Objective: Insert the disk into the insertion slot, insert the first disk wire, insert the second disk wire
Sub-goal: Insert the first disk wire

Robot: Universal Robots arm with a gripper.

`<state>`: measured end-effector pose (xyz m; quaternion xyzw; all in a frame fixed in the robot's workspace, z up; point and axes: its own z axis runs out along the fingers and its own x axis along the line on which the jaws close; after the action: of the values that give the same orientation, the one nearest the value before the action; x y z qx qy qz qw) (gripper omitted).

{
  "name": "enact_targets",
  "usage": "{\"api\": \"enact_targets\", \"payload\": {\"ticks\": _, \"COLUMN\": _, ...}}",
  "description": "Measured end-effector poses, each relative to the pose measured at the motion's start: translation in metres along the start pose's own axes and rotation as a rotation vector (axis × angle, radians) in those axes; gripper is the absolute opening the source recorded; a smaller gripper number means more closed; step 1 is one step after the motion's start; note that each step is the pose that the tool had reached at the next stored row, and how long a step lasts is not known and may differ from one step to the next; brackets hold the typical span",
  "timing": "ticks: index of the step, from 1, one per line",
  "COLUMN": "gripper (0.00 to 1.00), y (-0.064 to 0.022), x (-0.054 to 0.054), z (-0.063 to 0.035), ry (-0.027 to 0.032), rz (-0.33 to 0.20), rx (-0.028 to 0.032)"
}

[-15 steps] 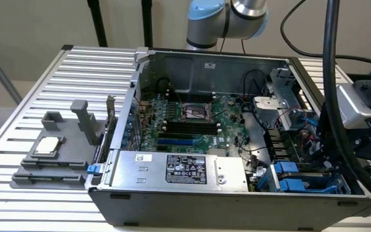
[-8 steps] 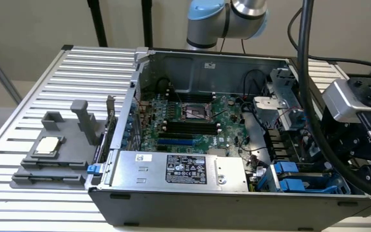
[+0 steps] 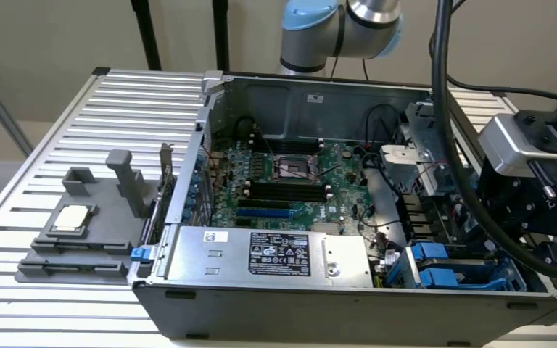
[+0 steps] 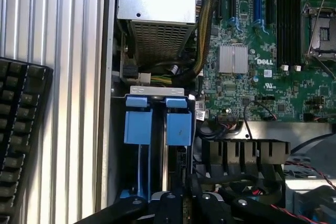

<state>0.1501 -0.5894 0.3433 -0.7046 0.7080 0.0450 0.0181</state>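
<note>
The insertion slot (image 4: 137,125) is a dark bay in the corner of the open computer case, with two bright blue plastic tabs side by side and blue rails running toward my gripper (image 4: 184,202). In the exterior view the slot (image 3: 445,267) sits at the case's near corner on the exterior view's right. My gripper hangs just over the bay's end, its black fingers (image 4: 169,203) nearly shut, most likely on something between them. The disk's silver body is hidden. I cannot tell which cables are the disk wires; a black-and-yellow cable bundle (image 4: 203,40) runs beside the bay.
A large silver power supply (image 3: 269,254) with a black-and-white label fills the case's near side beside the bay. The green motherboard (image 3: 289,181) lies behind it. A black keyboard (image 4: 21,129) rests on the slatted table. A grey fixture holding a small silver chip (image 3: 70,217) stands on the exterior view's left.
</note>
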Motion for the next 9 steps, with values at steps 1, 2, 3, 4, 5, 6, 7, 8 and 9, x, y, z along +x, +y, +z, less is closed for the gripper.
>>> {"api": "enact_targets", "payload": {"ticks": 1, "gripper": 0.16, "y": 0.0, "x": 0.0, "z": 0.0, "ry": 0.001, "rz": 0.006, "rx": 0.0006}}
{"api": "enact_targets", "payload": {"ticks": 2, "gripper": 0.16, "y": 0.0001, "x": 0.0, "z": -0.0001, "ry": 0.0017, "rz": 0.012, "rx": 0.0012}}
{"api": "enact_targets", "payload": {"ticks": 3, "gripper": 0.16, "y": 0.0001, "x": 0.0, "z": -0.0001, "ry": 0.0018, "rz": 0.018, "rx": 0.0016}}
{"api": "enact_targets", "payload": {"ticks": 4, "gripper": 0.16, "y": 0.0003, "x": 0.0, "z": 0.0, "ry": 0.0018, "rz": 0.022, "rx": 0.002}}
{"api": "enact_targets", "payload": {"ticks": 5, "gripper": 0.16, "y": 0.0004, "x": -0.0001, "z": 0.0, "ry": 0.0018, "rz": 0.027, "rx": 0.0024}}
{"api": "enact_targets", "payload": {"ticks": 6, "gripper": 0.16, "y": 0.0005, "x": -0.0001, "z": 0.0, "ry": 0.0018, "rz": 0.03, "rx": 0.0027}}
{"api": "enact_targets", "payload": {"ticks": 7, "gripper": 0.16, "y": 0.0006, "x": -0.0001, "z": 0.0001, "ry": 0.0017, "rz": 0.034, "rx": 0.003}}
{"api": "enact_targets", "payload": {"ticks": 8, "gripper": 0.16, "y": 0.0007, "x": -0.0001, "z": 0.0001, "ry": 0.0016, "rz": 0.038, "rx": 0.0034}}
{"api": "enact_targets", "payload": {"ticks": 9, "gripper": 0.16, "y": 0.0008, "x": -0.0002, "z": 0.0002, "ry": 0.0015, "rz": 0.042, "rx": 0.0038}}
